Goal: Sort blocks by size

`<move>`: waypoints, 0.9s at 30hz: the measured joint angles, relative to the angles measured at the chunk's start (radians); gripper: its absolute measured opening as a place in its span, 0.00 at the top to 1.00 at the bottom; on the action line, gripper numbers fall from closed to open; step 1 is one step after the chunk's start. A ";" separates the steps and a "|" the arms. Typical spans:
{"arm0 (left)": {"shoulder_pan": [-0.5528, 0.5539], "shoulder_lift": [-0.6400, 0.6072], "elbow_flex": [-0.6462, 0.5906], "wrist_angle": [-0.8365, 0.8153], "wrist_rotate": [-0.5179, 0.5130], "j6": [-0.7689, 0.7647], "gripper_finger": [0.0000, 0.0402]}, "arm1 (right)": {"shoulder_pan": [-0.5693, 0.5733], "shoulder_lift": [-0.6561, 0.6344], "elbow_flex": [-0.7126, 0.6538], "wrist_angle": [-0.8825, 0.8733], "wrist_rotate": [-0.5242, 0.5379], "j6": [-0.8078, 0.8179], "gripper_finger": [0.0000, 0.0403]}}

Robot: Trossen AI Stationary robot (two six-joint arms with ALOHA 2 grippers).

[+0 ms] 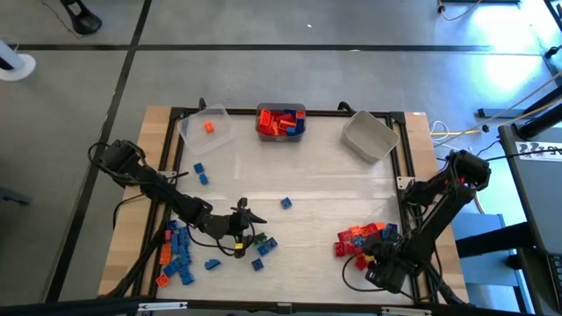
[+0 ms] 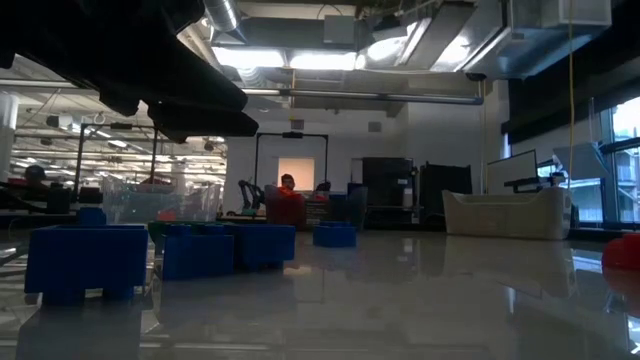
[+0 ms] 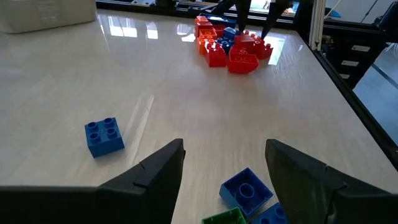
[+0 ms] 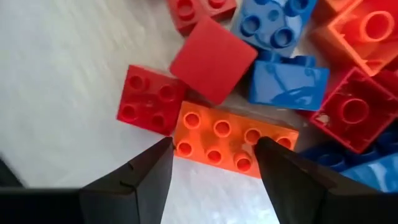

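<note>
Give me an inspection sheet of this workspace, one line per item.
Surface: pale glossy tabletop, bare mid-table.
Job's things: blue pile front left; red-orange pile front right; lone blue brick mid-table.
Clutter: clear bin holding one orange brick; middle bin full of bricks; grey bin.
Pincers: left pincer open over blue bricks, empty; right pincer open above an orange eight-stud brick.
Cables: white cable off the table's right edge.
Surroundings: person seated far behind the table.
</note>
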State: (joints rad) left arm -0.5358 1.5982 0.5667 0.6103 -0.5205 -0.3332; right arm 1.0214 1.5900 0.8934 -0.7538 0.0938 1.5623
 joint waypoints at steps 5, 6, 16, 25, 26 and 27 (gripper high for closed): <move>0.000 0.000 0.000 0.004 0.000 0.000 0.47 | -0.001 0.004 0.030 0.017 -0.038 0.007 0.42; 0.000 0.000 0.000 0.004 0.000 0.000 0.47 | -0.001 0.005 0.038 0.019 -0.044 0.007 0.42; 0.000 0.000 0.000 0.006 0.000 0.000 0.47 | -0.066 0.005 0.091 0.009 -0.041 0.028 0.42; 0.000 0.000 0.000 0.007 0.000 0.000 0.47 | -0.084 0.004 0.094 0.001 -0.279 0.459 0.42; 0.000 0.000 0.000 0.006 0.000 0.000 0.47 | -0.085 0.004 0.094 -0.005 -0.272 0.483 0.42; 0.000 0.000 0.000 0.005 0.000 0.000 0.47 | -0.086 0.004 0.094 -0.009 -0.262 0.505 0.42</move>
State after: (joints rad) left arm -0.5358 1.5982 0.5663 0.6150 -0.5204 -0.3332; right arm 0.9359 1.5944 0.9876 -0.7624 -0.1685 2.0674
